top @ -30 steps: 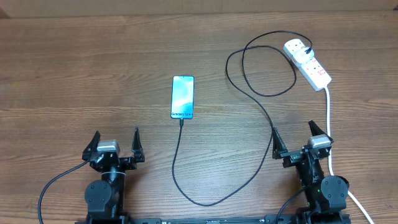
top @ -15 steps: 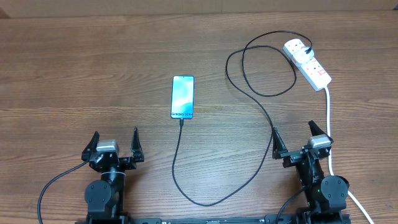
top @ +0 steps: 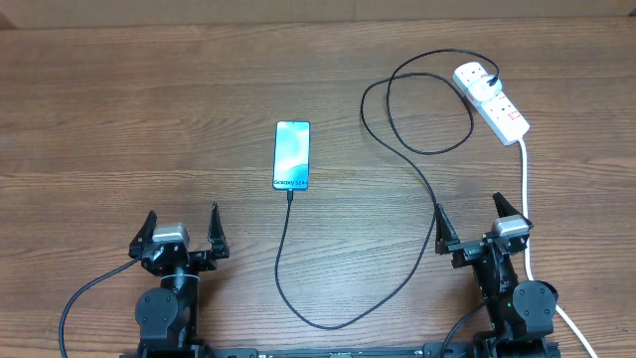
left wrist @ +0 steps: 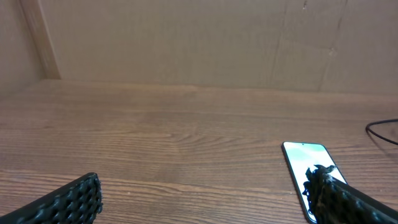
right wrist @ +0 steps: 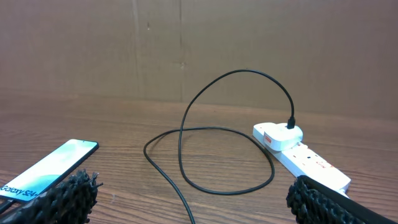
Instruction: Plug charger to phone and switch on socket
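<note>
The phone (top: 292, 155) lies flat mid-table with its blue-teal screen lit; it also shows in the left wrist view (left wrist: 303, 158) and in the right wrist view (right wrist: 46, 167). The black charger cable (top: 417, 179) runs from the phone's near end, loops across the table and ends in a white plug (top: 471, 78) seated in the white socket strip (top: 502, 111). The plug (right wrist: 278, 135) and strip (right wrist: 311, 165) show in the right wrist view. My left gripper (top: 181, 231) and right gripper (top: 469, 227) are open, empty, near the front edge.
The thick white cord (top: 526, 189) of the strip runs down the right side past my right gripper. A brown cardboard wall (right wrist: 199, 43) stands behind the table.
My left gripper has shifted very slightly to the left. Nothing else has moved.
</note>
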You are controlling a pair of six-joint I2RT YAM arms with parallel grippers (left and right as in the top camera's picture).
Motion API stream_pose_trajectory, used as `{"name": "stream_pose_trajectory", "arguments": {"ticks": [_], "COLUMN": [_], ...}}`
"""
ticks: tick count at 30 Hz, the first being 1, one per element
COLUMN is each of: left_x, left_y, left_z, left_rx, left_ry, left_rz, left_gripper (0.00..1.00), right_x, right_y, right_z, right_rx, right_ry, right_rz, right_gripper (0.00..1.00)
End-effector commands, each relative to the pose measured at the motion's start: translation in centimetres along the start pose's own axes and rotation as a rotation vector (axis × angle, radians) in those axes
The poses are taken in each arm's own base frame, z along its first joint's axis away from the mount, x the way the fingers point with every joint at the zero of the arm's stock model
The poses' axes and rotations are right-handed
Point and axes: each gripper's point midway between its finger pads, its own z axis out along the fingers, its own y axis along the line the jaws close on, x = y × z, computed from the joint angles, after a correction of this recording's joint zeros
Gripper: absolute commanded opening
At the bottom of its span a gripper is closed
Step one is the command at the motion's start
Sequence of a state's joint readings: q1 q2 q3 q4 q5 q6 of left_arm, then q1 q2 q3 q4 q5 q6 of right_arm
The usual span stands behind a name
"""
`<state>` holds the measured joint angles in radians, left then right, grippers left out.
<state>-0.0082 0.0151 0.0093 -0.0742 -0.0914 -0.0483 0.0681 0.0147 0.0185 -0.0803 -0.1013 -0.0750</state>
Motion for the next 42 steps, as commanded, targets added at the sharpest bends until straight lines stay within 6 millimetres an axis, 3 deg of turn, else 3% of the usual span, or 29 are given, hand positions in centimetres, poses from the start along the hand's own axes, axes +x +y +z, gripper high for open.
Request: {"name": "stream_pose_trajectory", "arguments": {"ticks": [1, 42], "left_x": [-0.07, -0.10], "left_y": [0.52, 0.07], "left_z": [-0.04, -0.03], "left_rx": [-0.026, -0.001], "left_ry": [-0.008, -0.009], "left_rz": [0.026, 0.025], "left_gripper": [1.00, 1.00], "right_x": [0.13, 0.13], "right_y": [0.18, 0.18], "right_z": [-0.01, -0.01], "right_rx": [-0.009, -0.009], "right_ry": [-0.006, -0.006], "right_rz": [-0.002, -0.002], "right_gripper": [1.00, 1.00]}}
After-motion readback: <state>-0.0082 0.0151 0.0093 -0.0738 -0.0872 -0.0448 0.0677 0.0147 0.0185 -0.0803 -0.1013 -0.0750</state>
